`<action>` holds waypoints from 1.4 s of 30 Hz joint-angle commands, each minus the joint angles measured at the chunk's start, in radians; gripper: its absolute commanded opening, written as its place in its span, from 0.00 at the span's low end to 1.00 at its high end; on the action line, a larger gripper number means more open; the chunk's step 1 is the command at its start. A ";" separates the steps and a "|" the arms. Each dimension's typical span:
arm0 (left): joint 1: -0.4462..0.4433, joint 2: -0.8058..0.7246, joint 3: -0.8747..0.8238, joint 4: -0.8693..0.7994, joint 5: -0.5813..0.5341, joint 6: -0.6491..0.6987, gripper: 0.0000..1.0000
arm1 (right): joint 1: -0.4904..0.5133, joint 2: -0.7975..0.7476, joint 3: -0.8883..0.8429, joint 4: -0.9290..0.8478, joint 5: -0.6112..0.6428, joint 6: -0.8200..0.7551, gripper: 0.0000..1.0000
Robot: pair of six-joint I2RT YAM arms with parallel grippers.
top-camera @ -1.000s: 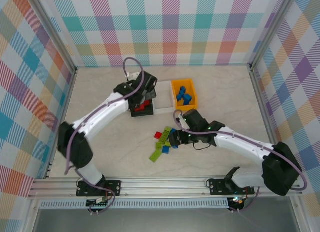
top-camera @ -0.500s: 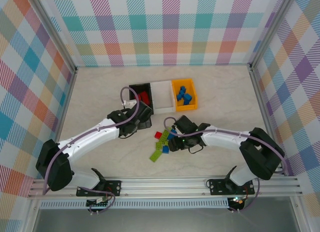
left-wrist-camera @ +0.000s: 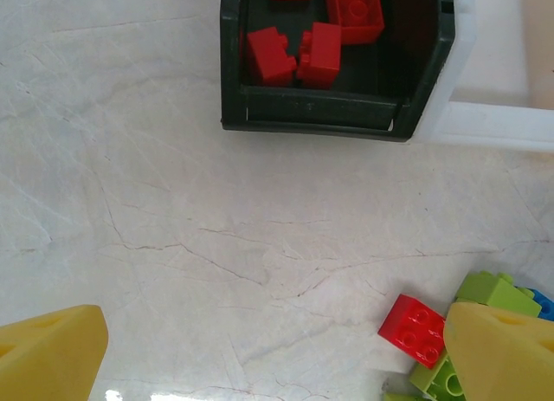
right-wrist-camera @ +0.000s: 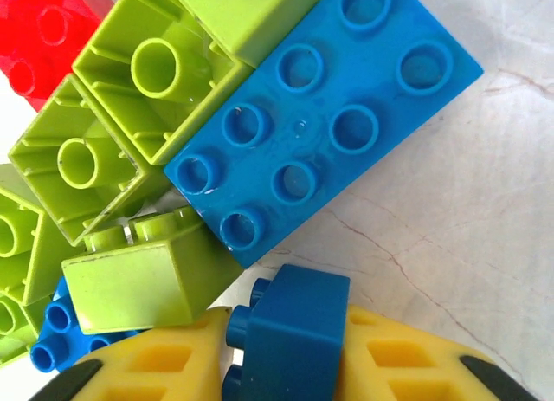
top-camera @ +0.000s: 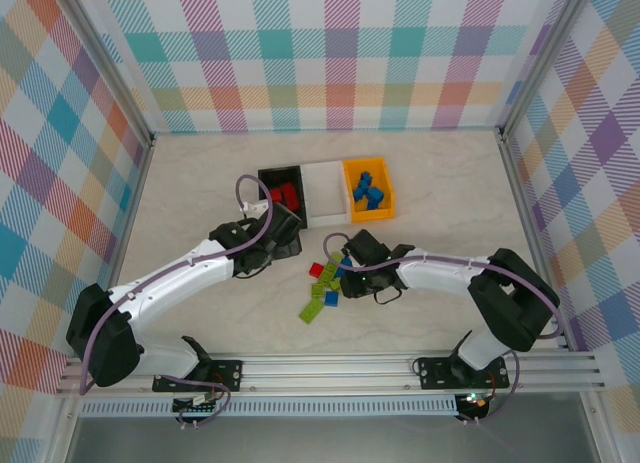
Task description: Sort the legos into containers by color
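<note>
Left tool (left-wrist-camera: pixel 277 358) hovering over counter (left-wrist-camera: pixel 173 228) on near side of black bin (left-wrist-camera: pixel 329 124), fingers spread wide, carrying nothing. Red bricks (left-wrist-camera: pixel 303 50) lying inside black bin.

Loose red brick (left-wrist-camera: pixel 414 330) sitting right of and nearer than black bin, touching lime pieces (left-wrist-camera: pixel 489 293). Closing there risking lime riding along into wrong bin.

Right tool (right-wrist-camera: pixel 286 358), farther right of black bin, pinching small blue brick (right-wrist-camera: pixel 290 319). Lime brick (right-wrist-camera: pixel 147 284) and long blue brick (right-wrist-camera: pixel 325 124) crowding it, so lift risking snag, drag or slip. Arms working close together, risking bump.
</note>
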State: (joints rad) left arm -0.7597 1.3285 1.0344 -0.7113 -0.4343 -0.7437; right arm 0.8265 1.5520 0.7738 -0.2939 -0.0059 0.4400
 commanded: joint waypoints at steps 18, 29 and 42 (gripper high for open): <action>-0.005 -0.109 -0.124 0.049 0.132 0.029 1.00 | -0.395 0.155 0.578 -0.102 0.032 -0.054 0.22; -0.019 -0.104 -0.187 0.098 0.257 0.070 1.00 | -0.427 0.517 0.948 -0.223 0.093 -0.023 0.31; -0.206 0.065 -0.123 0.066 0.350 0.193 0.98 | -0.433 0.287 0.750 -0.122 0.032 -0.004 0.68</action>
State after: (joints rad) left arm -0.9092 1.3544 0.8719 -0.6098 -0.1127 -0.6083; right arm 0.3985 1.9373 1.5764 -0.4564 0.0475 0.4297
